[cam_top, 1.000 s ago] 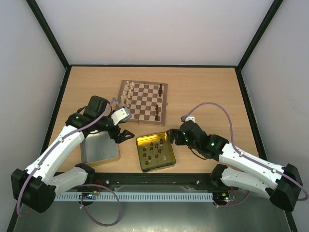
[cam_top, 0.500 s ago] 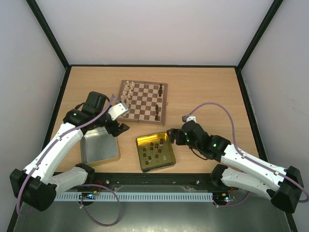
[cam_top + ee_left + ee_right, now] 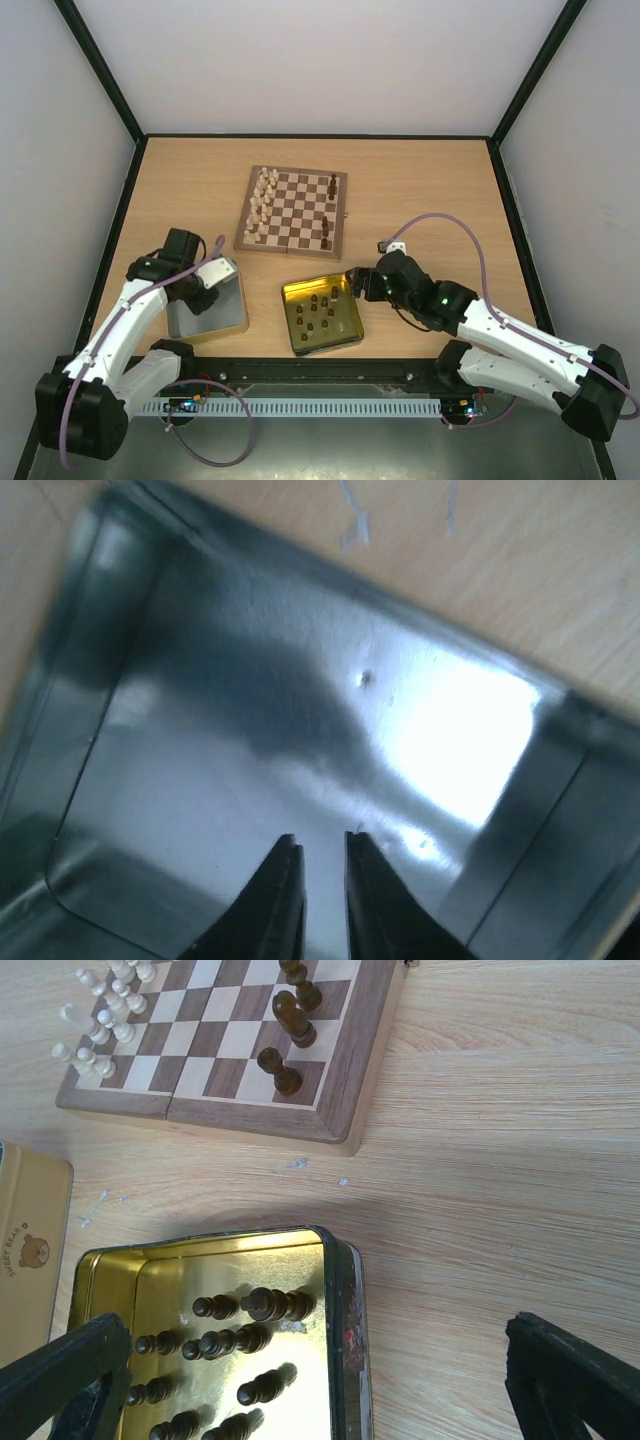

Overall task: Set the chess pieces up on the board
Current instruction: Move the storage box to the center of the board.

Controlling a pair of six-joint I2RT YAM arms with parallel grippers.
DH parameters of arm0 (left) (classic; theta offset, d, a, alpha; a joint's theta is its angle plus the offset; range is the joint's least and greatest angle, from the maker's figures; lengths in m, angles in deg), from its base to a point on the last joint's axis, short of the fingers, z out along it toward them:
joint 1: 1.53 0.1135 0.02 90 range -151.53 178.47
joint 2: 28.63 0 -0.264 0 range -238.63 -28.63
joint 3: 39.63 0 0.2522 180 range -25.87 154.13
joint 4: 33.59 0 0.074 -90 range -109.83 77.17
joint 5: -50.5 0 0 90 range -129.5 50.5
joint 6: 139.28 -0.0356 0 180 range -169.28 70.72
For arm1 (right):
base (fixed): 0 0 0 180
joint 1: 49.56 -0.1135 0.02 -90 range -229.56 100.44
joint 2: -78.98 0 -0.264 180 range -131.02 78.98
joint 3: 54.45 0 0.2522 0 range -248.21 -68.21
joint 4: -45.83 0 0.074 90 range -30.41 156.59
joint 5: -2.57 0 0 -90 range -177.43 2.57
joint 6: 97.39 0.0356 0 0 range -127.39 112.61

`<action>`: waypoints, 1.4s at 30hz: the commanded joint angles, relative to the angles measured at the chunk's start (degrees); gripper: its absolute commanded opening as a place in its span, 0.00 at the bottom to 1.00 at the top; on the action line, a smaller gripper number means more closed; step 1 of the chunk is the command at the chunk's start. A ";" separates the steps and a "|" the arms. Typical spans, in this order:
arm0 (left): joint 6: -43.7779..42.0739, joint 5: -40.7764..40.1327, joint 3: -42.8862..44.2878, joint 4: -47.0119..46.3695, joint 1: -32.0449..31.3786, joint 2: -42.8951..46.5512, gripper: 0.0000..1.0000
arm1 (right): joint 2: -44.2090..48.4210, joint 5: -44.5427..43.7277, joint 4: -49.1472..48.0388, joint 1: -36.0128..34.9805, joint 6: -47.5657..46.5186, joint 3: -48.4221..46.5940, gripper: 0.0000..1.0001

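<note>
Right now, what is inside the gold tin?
Dark chess pieces scattered on the gold tin's floor; no cream ones show. From above, the right hand covers the tin's far right corner.

Dark chess pieces inside yellow-gold tin

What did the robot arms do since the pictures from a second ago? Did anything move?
The left pincer pulled back from the left edge of the board and now hangs over the silver tin, its jaws narrowed to a slim gap with nothing between them. The right pincer stayed wide open beside the gold tin. Board and tins kept their places.
</note>
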 commanded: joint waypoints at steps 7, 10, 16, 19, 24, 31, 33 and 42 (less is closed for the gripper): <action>-12.26 -3.28 -4.95 -8.85 17.51 -11.26 0.03 | -0.69 -0.71 1.17 -0.40 0.74 0.11 0.98; -15.19 -4.40 -2.67 -13.31 23.72 -18.57 0.03 | -0.79 -1.04 1.14 -0.45 0.91 -0.05 0.98; -13.74 -11.28 10.96 -22.22 31.79 -38.52 0.02 | -2.90 -2.09 0.67 -0.42 0.92 -0.35 0.98; -8.23 -11.83 26.31 -20.41 32.15 -49.02 0.02 | -5.57 -2.11 -0.80 -0.40 0.72 -0.86 0.98; 1.44 -10.74 59.04 -11.36 28.24 -63.77 0.02 | -11.42 -2.74 -3.02 -0.40 0.17 -3.21 0.98; 5.76 -0.49 71.64 -3.67 25.76 -60.49 0.02 | -10.90 -7.83 -0.10 -0.40 2.46 -5.18 0.98; 4.64 1.72 64.08 -4.79 25.59 -55.03 0.02 | -8.83 -7.93 0.20 -0.40 3.07 -4.63 1.00; 1.24 9.66 24.97 -10.10 24.02 -25.03 0.08 | -10.47 2.56 -2.40 -2.86 5.35 -1.75 0.78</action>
